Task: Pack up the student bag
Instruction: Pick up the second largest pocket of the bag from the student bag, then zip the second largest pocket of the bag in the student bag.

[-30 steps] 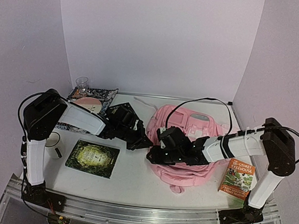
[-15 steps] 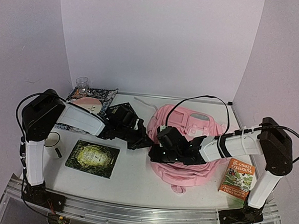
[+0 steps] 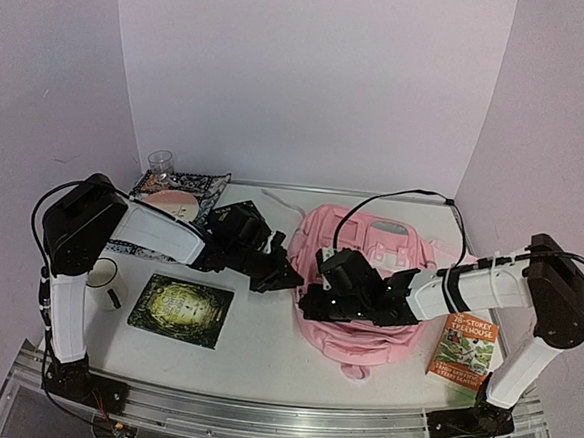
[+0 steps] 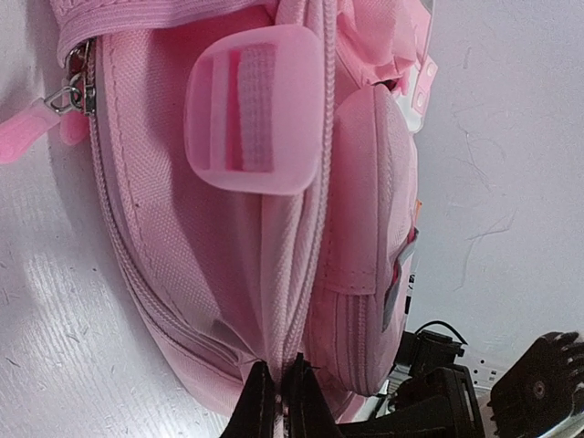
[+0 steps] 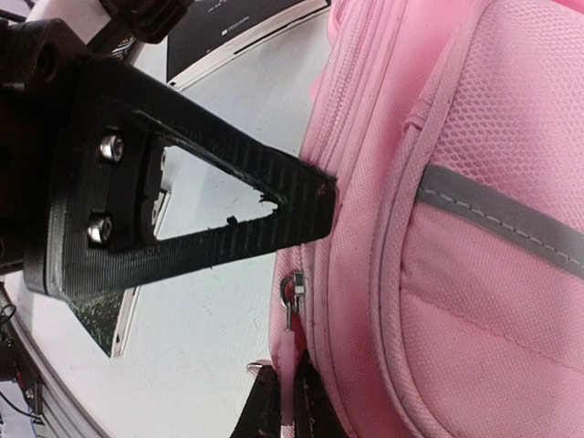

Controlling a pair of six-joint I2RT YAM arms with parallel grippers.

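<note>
The student bag (image 3: 379, 265) lies flat on the white table (image 3: 263, 349), right of centre, with its long axis running from the near edge toward the back wall. Both end effectors work on its left side edge. The right gripper (image 5: 283, 411) is pressed together on the pink zip pull (image 5: 292, 351), which hangs from the slider (image 5: 290, 290). The bag's body lies to the gripper's right in the right wrist view. The zip track runs away from the slider along the bag's side edge, parallel to the long axis. The left gripper (image 4: 278, 406) is pressed together on a fold of the bag's side seam, just beyond the slider, so the two grips sit close together. The right arm crosses over the bag to reach this edge. The next move appears to be a pull along the track by the right gripper, while the left grip holds the fabric taut. Bare table lies beside the bag's left edge. The green book (image 3: 180, 309) is well apart on the left, and the orange book (image 3: 463, 349) lies near the bag's right side.
</note>
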